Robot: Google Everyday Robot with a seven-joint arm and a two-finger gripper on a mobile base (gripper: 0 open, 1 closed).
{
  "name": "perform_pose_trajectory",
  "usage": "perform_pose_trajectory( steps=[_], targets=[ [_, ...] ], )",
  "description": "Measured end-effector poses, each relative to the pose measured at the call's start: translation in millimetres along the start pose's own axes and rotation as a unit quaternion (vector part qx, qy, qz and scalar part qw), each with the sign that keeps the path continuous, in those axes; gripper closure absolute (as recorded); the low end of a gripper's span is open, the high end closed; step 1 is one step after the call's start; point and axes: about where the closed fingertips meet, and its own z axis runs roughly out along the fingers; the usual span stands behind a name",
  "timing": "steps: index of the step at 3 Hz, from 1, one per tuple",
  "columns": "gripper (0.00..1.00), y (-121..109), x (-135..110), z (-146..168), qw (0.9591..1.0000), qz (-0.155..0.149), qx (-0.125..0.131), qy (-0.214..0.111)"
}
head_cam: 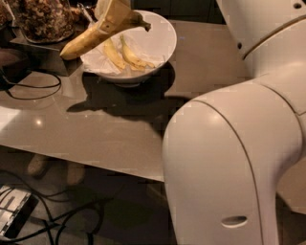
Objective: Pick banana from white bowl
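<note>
The long, nearly straight yellow banana (91,38) with a dark stem end hangs in the air above the left rim of the white bowl (165,45), tilted down to the left. My gripper (111,12) is at the top edge of the view and is shut on the banana near its stem end. Two shorter curved bananas (125,54) lie on the white paper inside the bowl. The bowl stands on the glossy brown table (105,124). My white arm (239,143) fills the right side of the view.
A dark tray with jars of brown snacks (40,21) stands at the back left, close to the banana's lower tip. A black cable (28,91) loops on the table's left. More cables and a grey box (14,213) lie on the floor below the table edge.
</note>
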Motion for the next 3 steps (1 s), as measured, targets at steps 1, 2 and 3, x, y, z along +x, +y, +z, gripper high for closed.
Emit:
perform_pose_trajectory(
  steps=[1, 2, 3],
  targets=[
    [1.00, 16, -13, 8, 0.9995, 0.001, -0.024, -0.022],
    [1.00, 44, -37, 9, 0.9978, 0.000, -0.042, -0.051],
    [1.00, 73, -60, 9, 0.9968, -0.009, -0.059, -0.054]
  ],
)
